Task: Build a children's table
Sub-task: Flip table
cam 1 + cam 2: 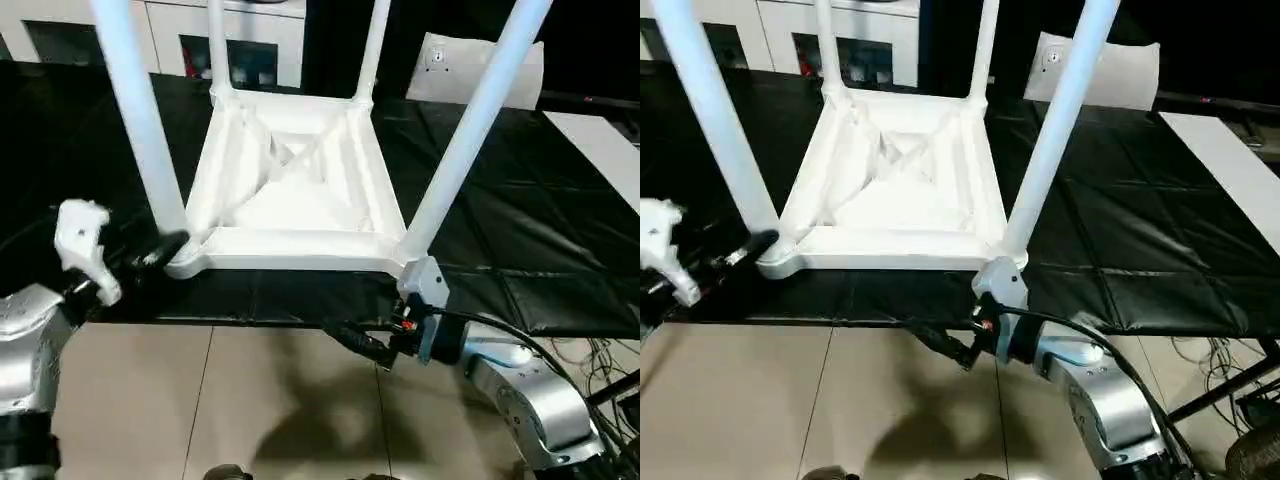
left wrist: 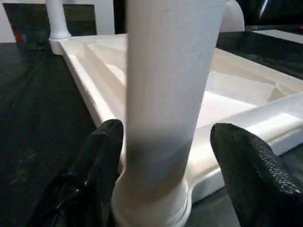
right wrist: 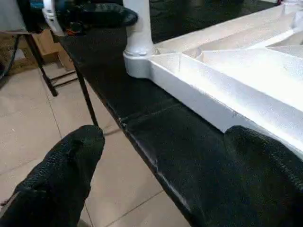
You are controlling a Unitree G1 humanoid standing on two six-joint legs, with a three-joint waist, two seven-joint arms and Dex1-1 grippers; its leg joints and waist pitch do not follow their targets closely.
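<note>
The children's table (image 1: 300,190) lies upside down on the black mat, ribbed underside up. All of its legs stand in the corner sockets. My left gripper (image 1: 165,250) is at the base of the near left leg (image 1: 140,110). In the left wrist view its fingers (image 2: 106,151) straddle that leg (image 2: 165,94), open, with a gap showing on one side. My right gripper (image 1: 360,345) hangs open and holding nothing, over the floor just below the mat's front edge, under the near right leg (image 1: 470,130). The right wrist view shows its fingers (image 3: 71,165) spread wide.
A white cabinet (image 1: 240,40) with dark openings stands behind the table. A white cushion-like bag (image 1: 480,70) lies at the back right and a white board (image 1: 600,150) at the right. Cables (image 1: 590,360) trail over the tiled floor (image 1: 250,400).
</note>
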